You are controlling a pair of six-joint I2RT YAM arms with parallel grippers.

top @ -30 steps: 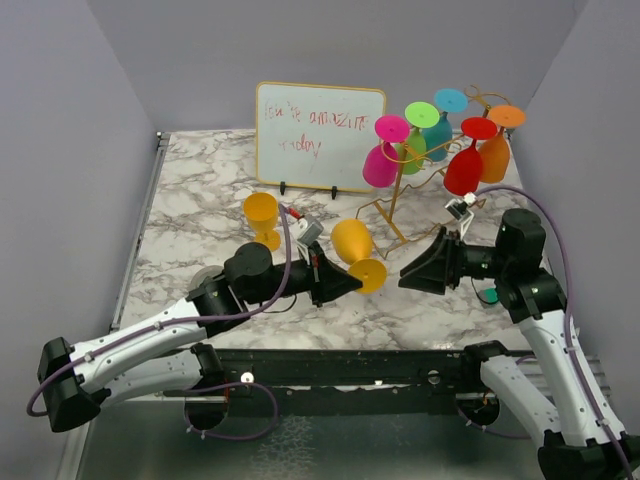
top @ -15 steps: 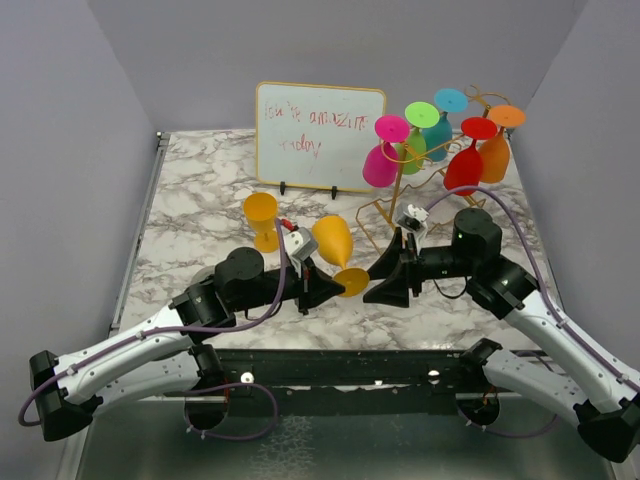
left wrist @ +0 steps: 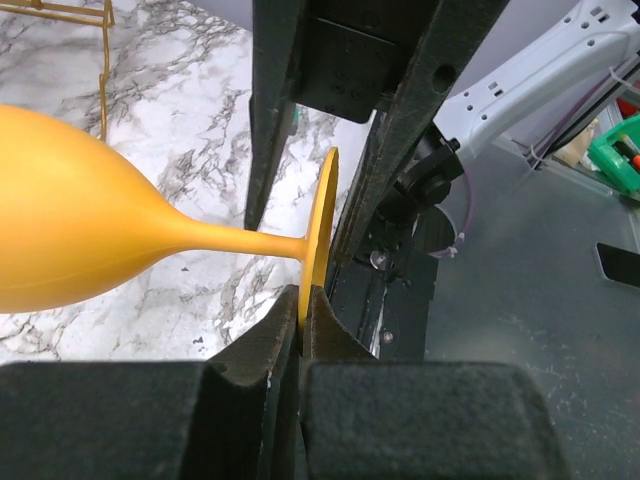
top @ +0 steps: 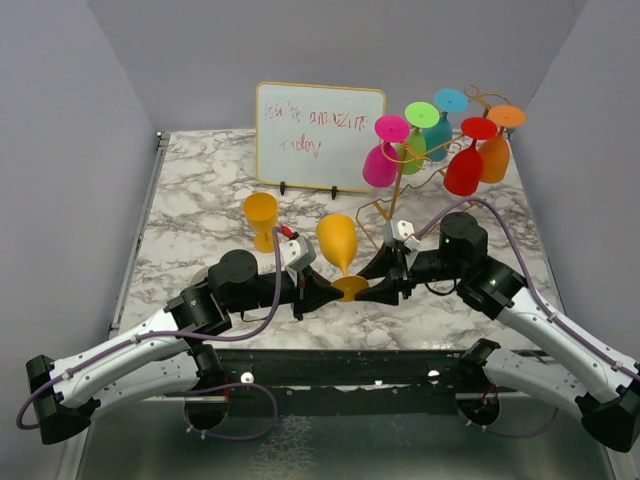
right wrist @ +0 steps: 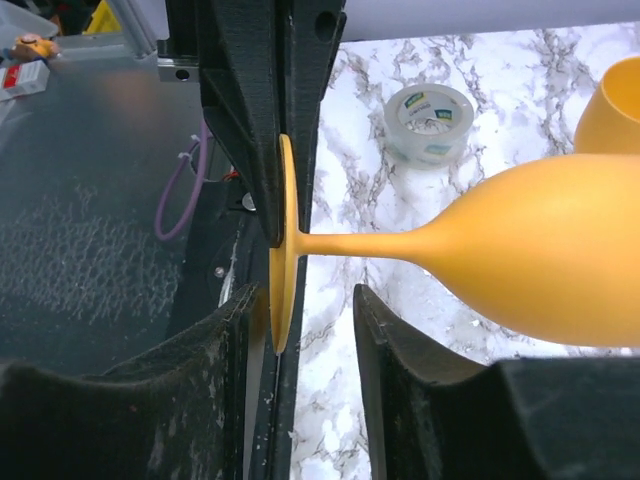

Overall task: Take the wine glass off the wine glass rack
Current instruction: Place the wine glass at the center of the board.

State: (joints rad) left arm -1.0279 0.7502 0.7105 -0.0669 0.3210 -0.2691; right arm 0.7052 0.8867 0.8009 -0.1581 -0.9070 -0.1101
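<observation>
L gripper (left wrist: pixel 300 318) pinches upright amber wine glass (top: pixel 337 240) by its foot; R gripper (right wrist: pixel 305 305), jaws apart, straddles the foot.

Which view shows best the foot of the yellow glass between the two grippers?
The right wrist view: the foot stands edge-on, with the open right gripper around it. The left wrist view shows its rim pinched in the shut left gripper. The top view shows it small, half hidden by both.

Left end effector (top: pixel 332 290) clamped tight, right end effector (top: pixel 370 292) spread, tips facing, nearly touching.
</observation>
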